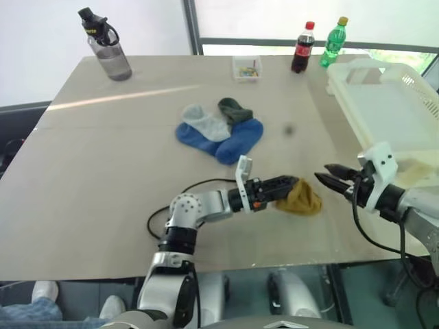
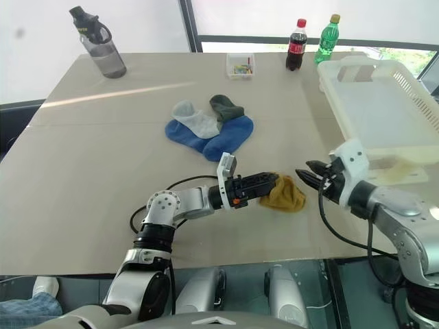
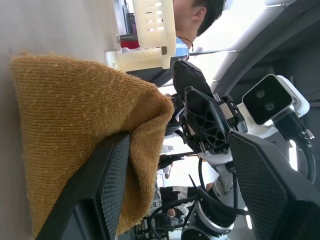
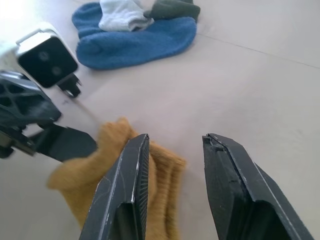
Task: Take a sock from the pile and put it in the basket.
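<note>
A mustard sock (image 1: 302, 197) lies bunched on the table near the front edge, apart from the pile (image 1: 221, 128) of blue, grey and dark green socks at mid-table. My left gripper (image 1: 287, 185) reaches in from the left, open, with one finger (image 3: 107, 185) pressed against the sock and the other finger clear of it. From the right, my right gripper (image 1: 325, 176) points at the sock, a short way off. It is open and holds nothing (image 4: 177, 137). The cream basket (image 1: 345, 103) stands at the table's right side.
At the back of the table stand a grey water bottle (image 1: 108, 46), a small clear box (image 1: 247, 68), a cola bottle (image 1: 302, 48) and a green bottle (image 1: 334, 42). A person (image 3: 195, 15) sits beyond the basket. The tan table (image 1: 103, 171) is bare on its left half.
</note>
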Available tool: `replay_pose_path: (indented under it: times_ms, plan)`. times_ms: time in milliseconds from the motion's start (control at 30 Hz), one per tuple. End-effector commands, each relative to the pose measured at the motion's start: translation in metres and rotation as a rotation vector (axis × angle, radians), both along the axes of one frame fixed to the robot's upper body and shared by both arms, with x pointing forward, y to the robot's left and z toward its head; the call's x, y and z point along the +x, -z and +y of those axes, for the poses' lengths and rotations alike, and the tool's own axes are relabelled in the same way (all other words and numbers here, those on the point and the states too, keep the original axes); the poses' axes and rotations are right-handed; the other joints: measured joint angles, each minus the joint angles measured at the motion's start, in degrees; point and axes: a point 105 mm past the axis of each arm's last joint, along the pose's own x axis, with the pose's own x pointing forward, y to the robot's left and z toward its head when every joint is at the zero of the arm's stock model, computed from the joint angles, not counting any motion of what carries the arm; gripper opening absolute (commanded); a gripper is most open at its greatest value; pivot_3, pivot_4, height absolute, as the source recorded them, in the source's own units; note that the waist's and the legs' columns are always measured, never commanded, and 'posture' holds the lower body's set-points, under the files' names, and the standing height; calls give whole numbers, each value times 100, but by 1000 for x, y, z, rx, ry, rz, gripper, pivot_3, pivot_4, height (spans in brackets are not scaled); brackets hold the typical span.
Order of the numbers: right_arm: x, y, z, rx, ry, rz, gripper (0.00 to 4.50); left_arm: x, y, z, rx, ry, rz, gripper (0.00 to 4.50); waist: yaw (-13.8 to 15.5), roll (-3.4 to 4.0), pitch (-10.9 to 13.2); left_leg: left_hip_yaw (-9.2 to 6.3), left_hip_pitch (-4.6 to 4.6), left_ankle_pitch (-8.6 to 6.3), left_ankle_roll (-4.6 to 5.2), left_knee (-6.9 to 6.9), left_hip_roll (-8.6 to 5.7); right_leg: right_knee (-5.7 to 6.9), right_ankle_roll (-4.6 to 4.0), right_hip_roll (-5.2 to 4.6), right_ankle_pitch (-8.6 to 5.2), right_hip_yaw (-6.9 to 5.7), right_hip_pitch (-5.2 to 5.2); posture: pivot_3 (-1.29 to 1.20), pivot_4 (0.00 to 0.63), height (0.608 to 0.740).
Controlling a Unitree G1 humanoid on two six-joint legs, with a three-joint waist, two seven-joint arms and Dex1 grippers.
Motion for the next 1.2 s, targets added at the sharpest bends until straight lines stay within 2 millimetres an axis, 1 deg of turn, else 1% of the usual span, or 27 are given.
replay_pose_path:
  times_ms: [33,133,167,200,333,433,500,633,800,900,1000,1067,1200]
  plan:
    - [-6,-3,22,4,-52,-23,2433,2,-5,-5,-40,15,4,3421,0,0,0,0,0,0,0,0,0,0,0,0,0,-1,0,0,150,740]
    - [-5,0,28,-5,-57,-18,3836,2,-6,-5,-53,17,8,3421,-1,0,0,0,1,0,0,0,0,0,-1,0,-1,-1,0,0,150,740]
    - [-5,1,29,-6,-60,-16,4395,3,-6,-5,-57,16,10,3421,-1,0,0,0,0,0,0,1,0,0,0,0,0,-1,0,0,150,740]
    - [-5,1,30,-5,-63,-14,4468,3,-6,-4,-63,15,12,3421,-4,0,0,0,0,0,0,1,0,0,-1,0,0,0,0,0,150,740]
    - [-2,10,37,-6,-55,14,4468,3,-7,-3,-71,18,11,3421,-11,0,0,-1,1,0,0,1,0,0,0,0,0,-1,0,0,150,740]
    - [5,14,36,4,-9,31,4468,3,-8,-4,-71,21,4,3421,-9,1,0,-1,1,0,0,0,1,1,1,0,0,-2,0,0,150,740]
    - [10,20,33,-29,37,53,4468,3,-8,-4,-69,23,-1,3421,-9,1,0,-1,0,0,0,1,0,1,0,-1,1,-1,0,0,150,740]
    - [14,29,16,-125,118,101,4468,3,-9,-4,-70,23,-10,3421,-11,1,0,-1,0,0,0,0,-1,0,-1,-2,1,0,-1,0,150,740]
    - [11,25,-3,-169,168,140,4468,3,-10,-4,-75,19,-13,3421,-6,1,0,-1,0,0,0,0,-1,0,0,-2,1,-2,0,0,150,740]
    - [9,20,-10,-163,193,157,4468,4,-10,-4,-78,19,-13,3421,-5,1,0,-1,-2,0,0,1,-1,0,-1,-3,0,-3,0,0,150,740]
    - [5,21,-12,-137,205,199,4468,4,-10,-4,-83,20,-12,3421,-10,1,0,-1,-2,0,0,0,0,0,-1,-2,0,-3,-1,0,150,740]
    - [2,28,-10,-106,211,246,4468,3,-11,-4,-85,22,-13,3421,-15,1,0,-2,-2,0,0,-1,1,0,0,-1,0,-4,-1,0,150,740]
    - [0,39,-2,28,233,328,4468,3,-11,-5,-85,28,-16,3421,-22,6,3,-3,-3,0,0,-2,1,0,2,0,2,-4,-1,0,150,740]
